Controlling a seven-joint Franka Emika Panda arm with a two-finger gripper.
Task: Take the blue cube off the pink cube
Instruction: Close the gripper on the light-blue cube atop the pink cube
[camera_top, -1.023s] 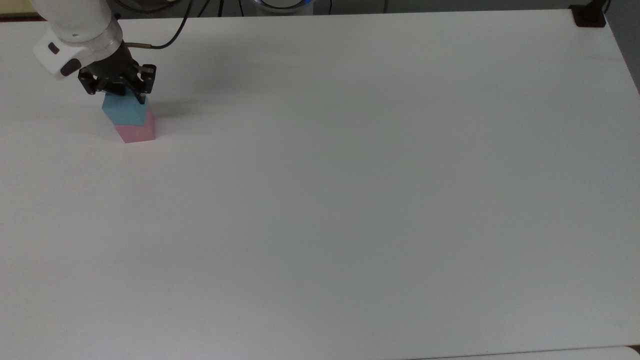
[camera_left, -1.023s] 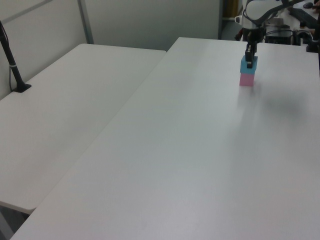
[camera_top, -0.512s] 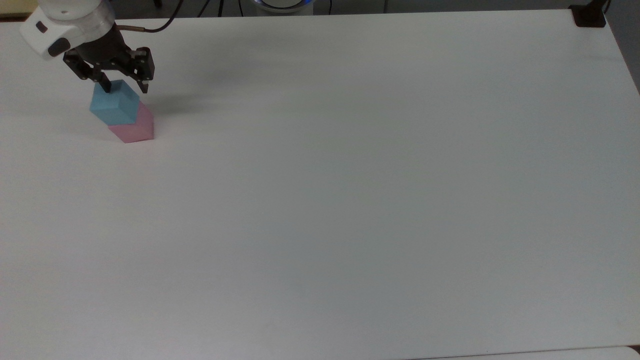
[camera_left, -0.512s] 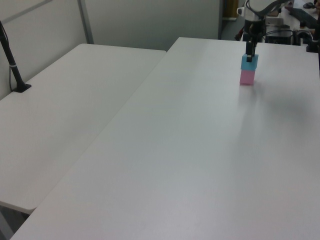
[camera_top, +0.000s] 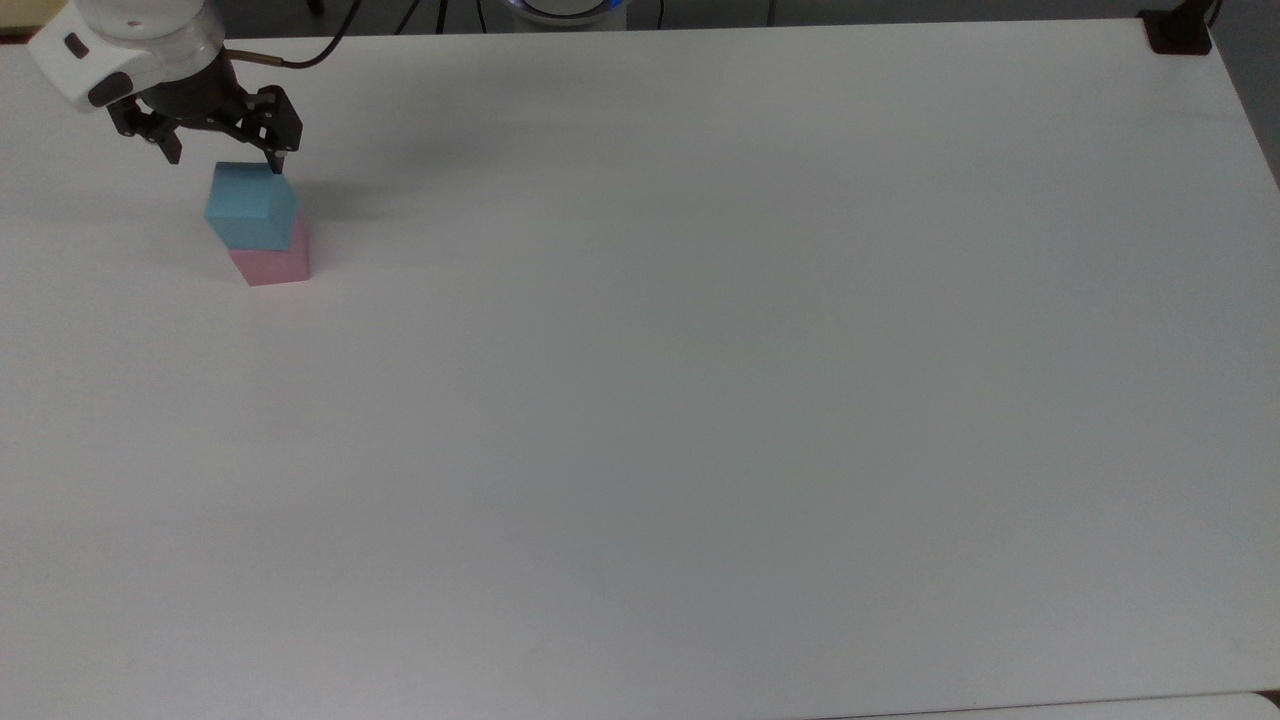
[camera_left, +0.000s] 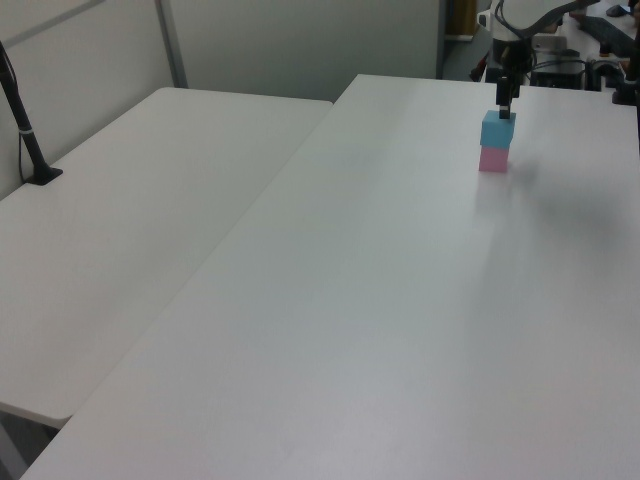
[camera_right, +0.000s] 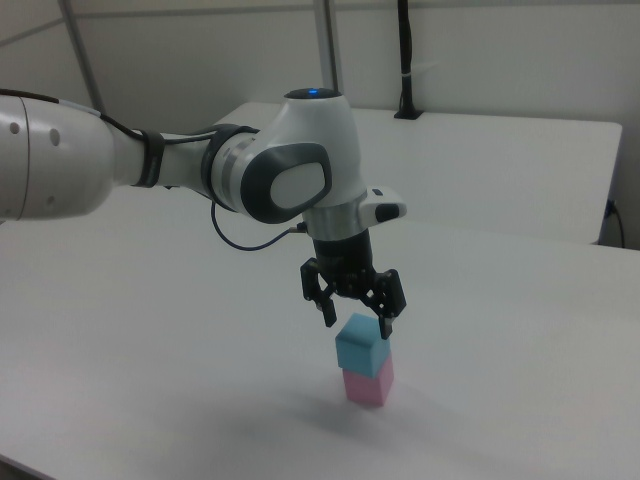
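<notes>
Two cubes form a stack near the top view's left edge of the white desk (camera_top: 700, 400): the blue cube (camera_top: 251, 206) sits on the pink cube (camera_top: 272, 262), turned slightly askew so that its edges do not line up with those below. The gripper (camera_top: 226, 158) hangs just above the stack, its jaws spread apart and holding nothing. In the right view, one fingertip (camera_right: 384, 327) hangs at the blue cube's upper edge, the other off to the side and clear of it. In the left view, the gripper (camera_left: 505, 98) hangs directly over the stack. No part of the task reads as done: the blue cube rests on the pink one. Lowering, closing on the blue cube, lifting it away and setting it on the desk all remain.
</notes>
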